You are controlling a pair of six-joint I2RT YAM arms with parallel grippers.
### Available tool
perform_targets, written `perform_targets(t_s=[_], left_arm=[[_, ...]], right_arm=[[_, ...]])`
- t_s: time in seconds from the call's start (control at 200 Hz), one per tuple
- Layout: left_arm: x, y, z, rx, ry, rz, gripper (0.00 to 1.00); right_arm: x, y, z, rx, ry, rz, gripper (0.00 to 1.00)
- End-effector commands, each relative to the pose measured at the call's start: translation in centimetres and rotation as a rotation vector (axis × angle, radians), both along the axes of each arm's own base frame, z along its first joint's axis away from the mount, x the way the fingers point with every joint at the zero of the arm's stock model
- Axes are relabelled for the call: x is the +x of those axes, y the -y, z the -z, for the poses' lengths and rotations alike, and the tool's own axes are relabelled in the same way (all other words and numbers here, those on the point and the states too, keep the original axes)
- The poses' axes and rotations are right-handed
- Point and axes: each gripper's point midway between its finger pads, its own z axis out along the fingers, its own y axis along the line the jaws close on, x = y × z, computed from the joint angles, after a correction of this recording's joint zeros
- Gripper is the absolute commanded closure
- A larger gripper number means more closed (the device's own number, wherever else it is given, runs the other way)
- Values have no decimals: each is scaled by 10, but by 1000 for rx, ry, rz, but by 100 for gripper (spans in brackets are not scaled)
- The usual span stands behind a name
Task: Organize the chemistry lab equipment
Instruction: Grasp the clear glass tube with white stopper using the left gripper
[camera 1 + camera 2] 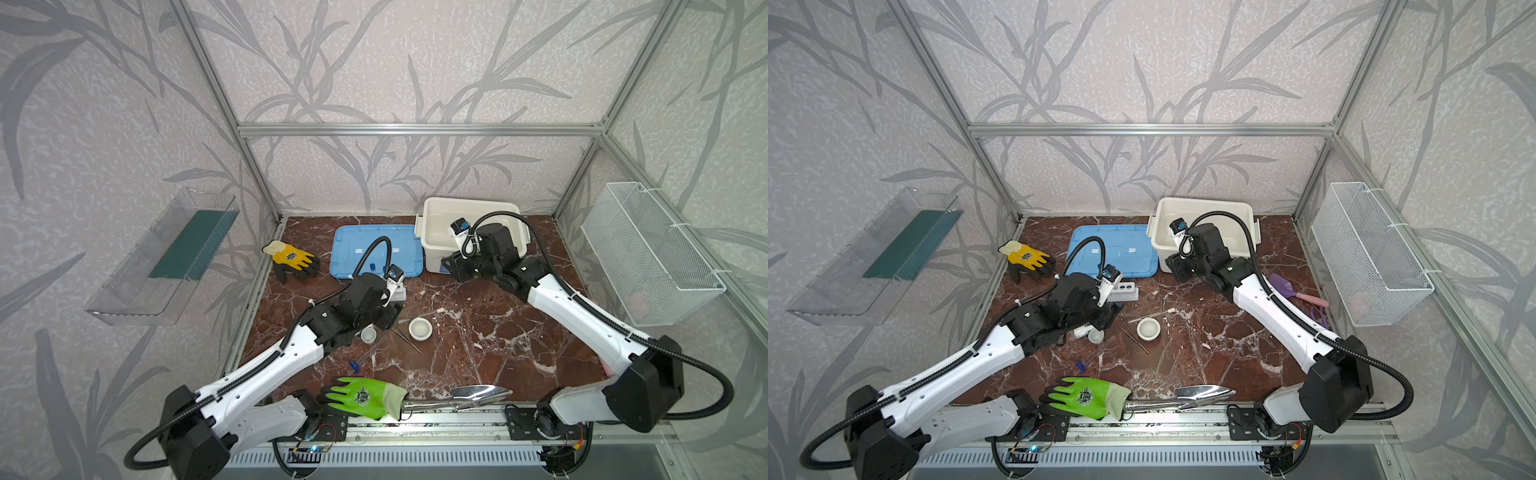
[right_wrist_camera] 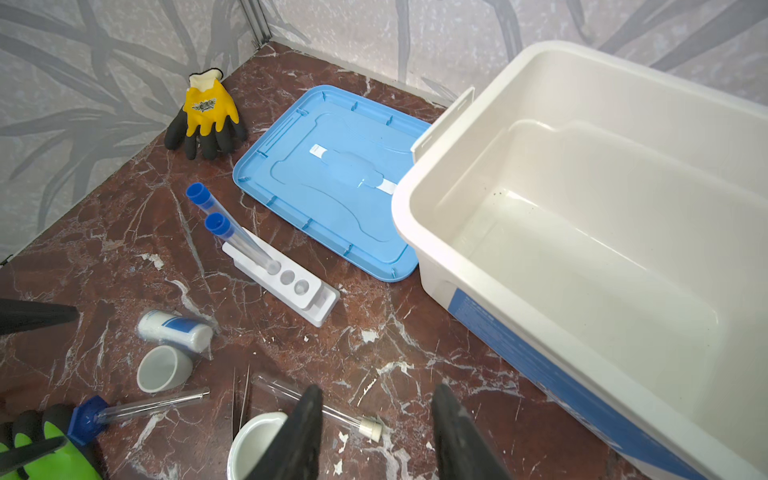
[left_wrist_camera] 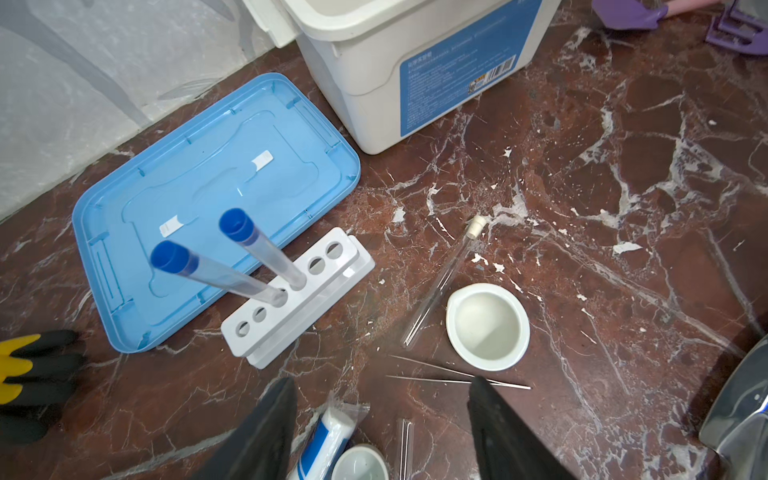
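Red-brown marble tabletop (image 1: 478, 340) is mostly bare right of centre. Mid-table, the white six-hole plastic rack (image 3: 299, 309) sits just near of the flat blue lid (image 3: 208, 187). Print on the white plastic tub (image 3: 365, 104)'s blue label (image 3: 449, 79) is unreadable, and the left gripper (image 3: 382, 382) and right gripper (image 2: 378, 388) are both spread, empty.

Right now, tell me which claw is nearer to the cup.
Left. The left claw hangs right above the cup, open. The right claw is over by the white bin, well away from the cup.
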Motion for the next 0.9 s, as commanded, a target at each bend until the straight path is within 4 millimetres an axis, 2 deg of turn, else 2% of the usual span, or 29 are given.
perform_targets(t_s=[0.0,0.215,0.345,0.45,0.735,0.895], left_arm=[[9,24,5,64,8,70,35],[20,57,28,84,-53,130,37],[23,71,45,111,-83,158,37],[26,78,62,130,-108,174,38],[39,90,97,195,-170,160,40],[49,97,104,202,-170,150,40]], right_arm=[[-3,10,-11,64,12,18,56],[-2,26,-3,88,-2,61,56],[1,39,-6,119,3,100,57],[3,46,-12,154,10,118,57],[4,55,-12,190,4,137,58],[3,58,-11,196,3,141,58]])
